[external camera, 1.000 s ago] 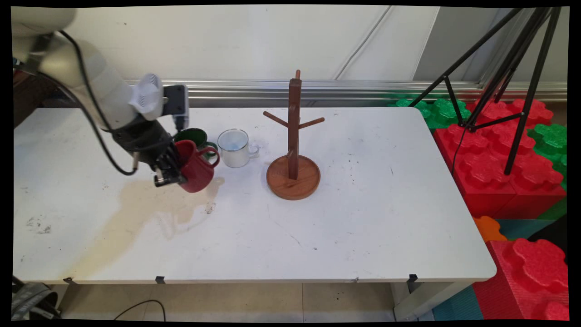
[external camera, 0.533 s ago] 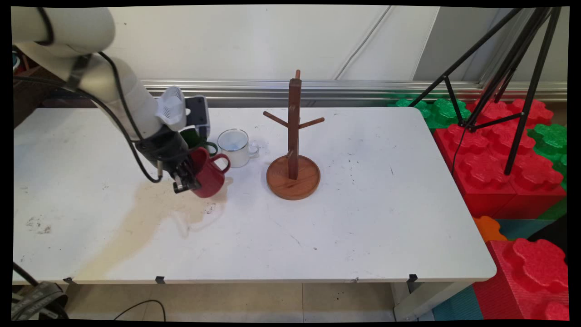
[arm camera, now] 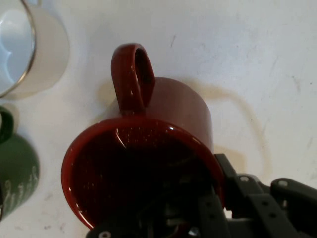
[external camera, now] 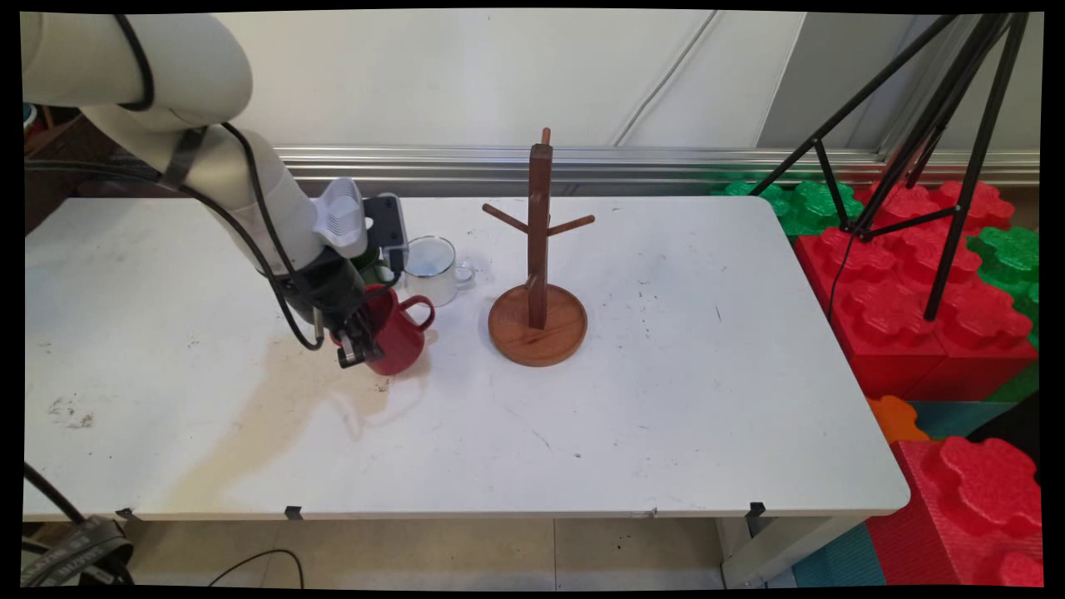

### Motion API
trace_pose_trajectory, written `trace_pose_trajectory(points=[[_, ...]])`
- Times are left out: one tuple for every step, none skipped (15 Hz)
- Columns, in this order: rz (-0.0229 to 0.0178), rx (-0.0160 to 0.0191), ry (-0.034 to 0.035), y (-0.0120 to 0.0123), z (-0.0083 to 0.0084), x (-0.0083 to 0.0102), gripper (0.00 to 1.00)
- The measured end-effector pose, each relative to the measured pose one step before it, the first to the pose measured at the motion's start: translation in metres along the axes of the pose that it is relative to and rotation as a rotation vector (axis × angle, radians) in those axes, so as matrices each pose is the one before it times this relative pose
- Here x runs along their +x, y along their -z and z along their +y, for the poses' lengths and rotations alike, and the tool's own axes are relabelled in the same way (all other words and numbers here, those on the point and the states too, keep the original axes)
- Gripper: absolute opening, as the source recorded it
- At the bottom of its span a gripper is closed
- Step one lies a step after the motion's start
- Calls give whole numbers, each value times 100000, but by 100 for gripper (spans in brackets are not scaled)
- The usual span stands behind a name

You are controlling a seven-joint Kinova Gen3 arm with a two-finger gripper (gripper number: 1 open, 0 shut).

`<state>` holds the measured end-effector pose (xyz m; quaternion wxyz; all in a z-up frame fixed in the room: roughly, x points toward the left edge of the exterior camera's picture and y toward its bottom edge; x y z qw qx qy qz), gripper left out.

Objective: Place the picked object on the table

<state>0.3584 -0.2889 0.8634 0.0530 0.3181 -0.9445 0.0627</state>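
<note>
My gripper point(external camera: 364, 339) is shut on the rim of a red mug point(external camera: 400, 330), one finger inside it and one outside. The mug hangs tilted just above the table point(external camera: 666, 399), its handle pointing right toward the wooden mug tree point(external camera: 538, 274). In the hand view the red mug point(arm camera: 148, 148) fills the middle, mouth toward the camera, handle up, with the gripper point(arm camera: 218, 198) clamped on its lower right rim. A white enamel mug point(external camera: 433, 268) stands just behind it, also seen in the hand view as the white mug point(arm camera: 29, 49). A green mug point(arm camera: 15, 173) is mostly hidden behind the hand.
The mug tree has bare pegs and a round base. The arm's yellowish shadow point(external camera: 274, 399) spreads over the table's left front. Large red and green foam blocks point(external camera: 915, 291) and a black tripod point(external camera: 940, 150) stand past the table's right edge.
The arm has carried the red mug to the right and slightly toward the front, closer to the mug tree. The white and green mugs have stayed put.
</note>
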Motion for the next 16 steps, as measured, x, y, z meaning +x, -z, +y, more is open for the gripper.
trace_pose_trajectory(points=[[-140, -175, 122, -215, 106, 151, 0], [-94, -131, 72, -138, 69, 105, 0], [-129, -145, 80, -197, 95, 142, 0], [-67, -98, 52, -122, 60, 90, 0], [-67, -104, 74, -180, 79, 140, 0], [-64, -173, 120, -197, 93, 159, 0], [-4, -82, 174, -177, 68, 153, 0], [-2, -83, 134, -144, 54, 122, 100], [24, -77, 175, -152, 61, 132, 100], [27, -73, 105, -80, 38, 70, 100], [74, -69, 194, -108, 58, 100, 100], [70, -77, 124, -67, 41, 63, 100], [104, -97, 134, -87, 66, 84, 100], [150, 5, 270, -80, 55, 67, 100], [162, -10, 303, -64, 55, 51, 100], [226, 102, 358, -33, 22, 25, 100]])
